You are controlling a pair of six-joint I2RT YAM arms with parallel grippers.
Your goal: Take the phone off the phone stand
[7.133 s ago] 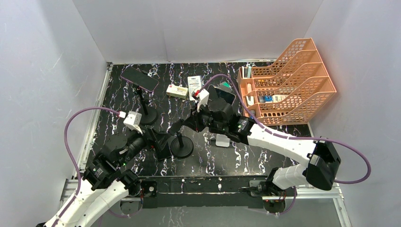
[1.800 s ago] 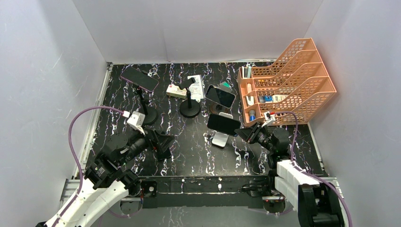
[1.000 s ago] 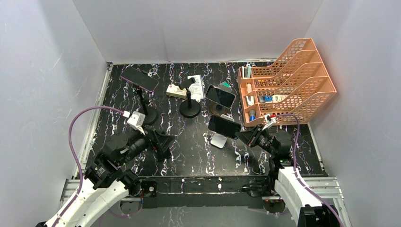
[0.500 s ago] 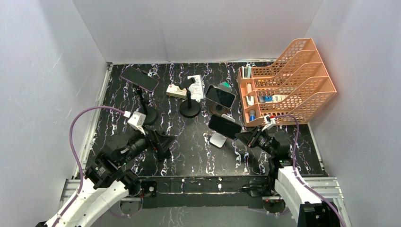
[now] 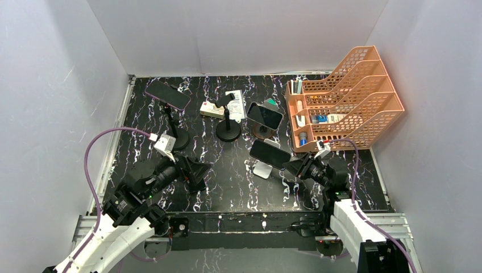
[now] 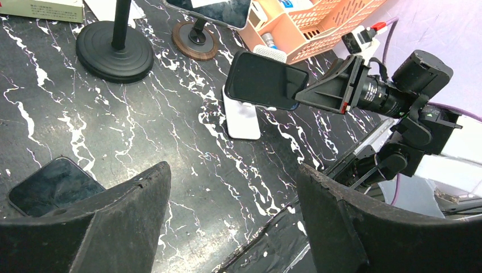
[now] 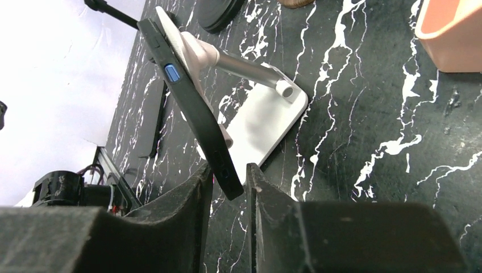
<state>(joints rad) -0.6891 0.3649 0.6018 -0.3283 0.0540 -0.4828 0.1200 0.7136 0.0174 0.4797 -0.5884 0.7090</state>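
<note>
R fingers (image 7: pixel 227 187) just eased apart round the phone (image 7: pixel 187 108) edge; it's tipped up but on the white stand (image 7: pixel 256 119). Not off yet. L fingers (image 6: pixel 227 227) wide apart, idle.

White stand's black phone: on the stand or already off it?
On the stand. The black phone leans against the head of the white metal stand, while the right gripper has its jaws around the phone's lower edge.
</note>
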